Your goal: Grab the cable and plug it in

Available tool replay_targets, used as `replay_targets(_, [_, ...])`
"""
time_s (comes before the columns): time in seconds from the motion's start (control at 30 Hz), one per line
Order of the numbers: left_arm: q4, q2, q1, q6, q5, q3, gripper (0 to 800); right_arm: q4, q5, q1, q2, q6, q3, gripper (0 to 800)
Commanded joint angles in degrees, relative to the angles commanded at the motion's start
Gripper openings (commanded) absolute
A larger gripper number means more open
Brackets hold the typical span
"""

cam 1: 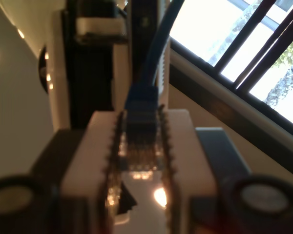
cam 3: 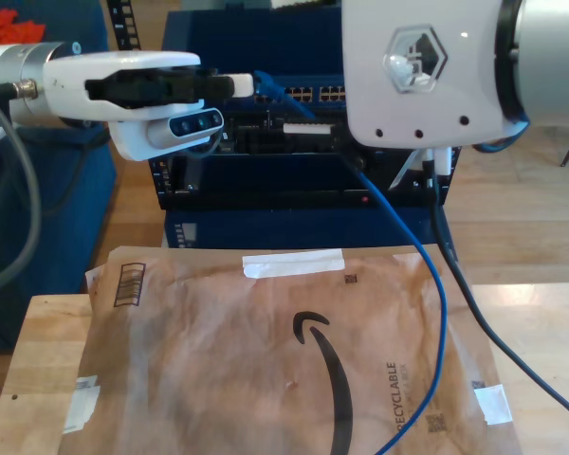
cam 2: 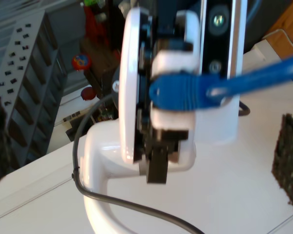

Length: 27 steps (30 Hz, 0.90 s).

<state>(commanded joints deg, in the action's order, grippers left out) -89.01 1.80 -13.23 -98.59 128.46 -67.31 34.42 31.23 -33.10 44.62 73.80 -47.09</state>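
In the first wrist view, my first gripper [cam 1: 141,146] is seen closed on the plug end of the cable [cam 1: 142,105], the white toothed jaws pressed against both sides of the plug. The cable rises away from the jaws. What lies ahead is blurred, and no port can be made out.

In the second wrist view, the same gripper [cam 2: 172,92] is seen head-on, with the plug pinched between its white tips and the cable [cam 2: 244,83] trailing off. A dark textured pad [cam 2: 288,161] is seen at the edge. My second gripper is wide open.

In the exterior view, my first gripper [cam 3: 245,87] is found at upper left, with the plug just in front of the switch [cam 3: 313,95] and its row of ports. The cable [cam 3: 427,275] hangs down across the frame's right, over the envelope [cam 3: 266,360]. The ports are given by this view alone; the grip is shown better by the wrist views.

A miss is judged likely if the plug is tilted in the jaws or lined up between two ports. It could also be dragged askew by the hanging slack, or snagged on the other arm [cam 3: 427,66] at upper right.
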Motion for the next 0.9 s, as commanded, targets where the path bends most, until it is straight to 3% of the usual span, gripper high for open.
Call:
replay_targets(0.2, [-1.67,-0.09,0.00,-0.09,0.79,0.09,2,0.00,-0.18,-0.09,-0.26,0.00,-0.26,686])
replay_targets(0.33, [-1.67,-0.09,-0.09,-0.09,0.79,0.09,2,0.18,-0.18,-0.09,-0.35,0.09,-0.26,539])
replay_targets(0.63, [-2.55,-0.09,-0.09,0.00,1.23,0.18,2,0.18,-0.18,-0.18,-0.53,0.18,-0.18,466])
replay_targets(0.73, [-2.55,-0.09,-0.09,0.00,1.41,0.18,3,0.18,-0.18,-0.62,-0.97,0.44,-0.35,323])
replay_targets(0.9, [-2.55,-0.09,-0.09,0.00,1.58,0.18,3,0.18,-0.18,-0.79,-1.41,0.53,-0.35,305])
